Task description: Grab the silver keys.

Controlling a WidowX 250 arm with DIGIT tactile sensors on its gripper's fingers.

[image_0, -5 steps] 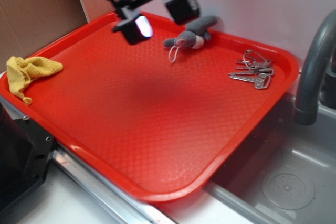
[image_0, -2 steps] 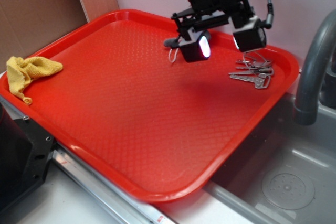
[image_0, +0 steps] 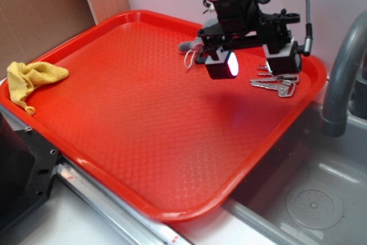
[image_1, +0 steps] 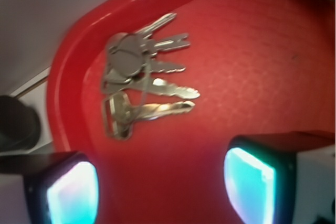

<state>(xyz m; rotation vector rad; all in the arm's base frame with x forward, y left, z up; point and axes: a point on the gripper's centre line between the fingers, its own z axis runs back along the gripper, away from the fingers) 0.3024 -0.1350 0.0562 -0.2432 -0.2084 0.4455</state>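
The silver keys (image_0: 276,84) lie flat on the red tray (image_0: 143,119) near its far right corner; the right finger hides part of the bunch. In the wrist view the keys (image_1: 142,80) lie fanned out just ahead of the fingers. My gripper (image_0: 255,61) hovers above the tray right beside the keys, open wide and empty, with its glowing pads (image_1: 249,184) apart over bare tray.
A grey plush toy (image_0: 192,47) with a white string loop lies at the tray's back edge, mostly behind the arm. A yellow cloth (image_0: 31,81) rests on the tray's left rim. A grey faucet (image_0: 344,78) and the sink (image_0: 309,193) are to the right.
My gripper has moved right across the back of the tray, from near the plush toy to beside the keys, and has come lower. It has stayed open.
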